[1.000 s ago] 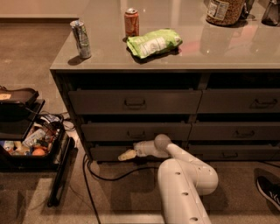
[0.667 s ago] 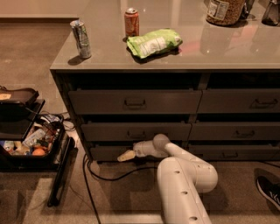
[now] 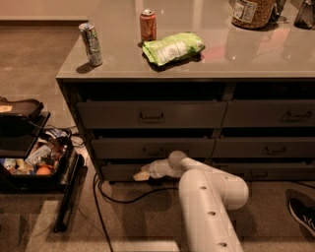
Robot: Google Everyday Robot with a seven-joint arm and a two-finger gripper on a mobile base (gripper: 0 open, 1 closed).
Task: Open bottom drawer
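The bottom drawer (image 3: 117, 172) is the slim, low, dark panel at the foot of the left stack, under two taller-fronted drawers (image 3: 150, 114). It sits in line with the drawers above. My gripper (image 3: 141, 175) is low near the floor, right in front of this panel near its centre, pointing left. My white arm (image 3: 211, 206) reaches in from the lower right. The wrist covers the middle of the panel, so the drawer's handle is hidden.
A black cable (image 3: 123, 199) loops on the floor below the gripper. An open black case (image 3: 34, 165) of small items stands at the left. A shoe (image 3: 302, 214) is at the right edge. Two cans (image 3: 92, 44), a green bag (image 3: 172, 47) and a jar (image 3: 252, 12) stand on the countertop.
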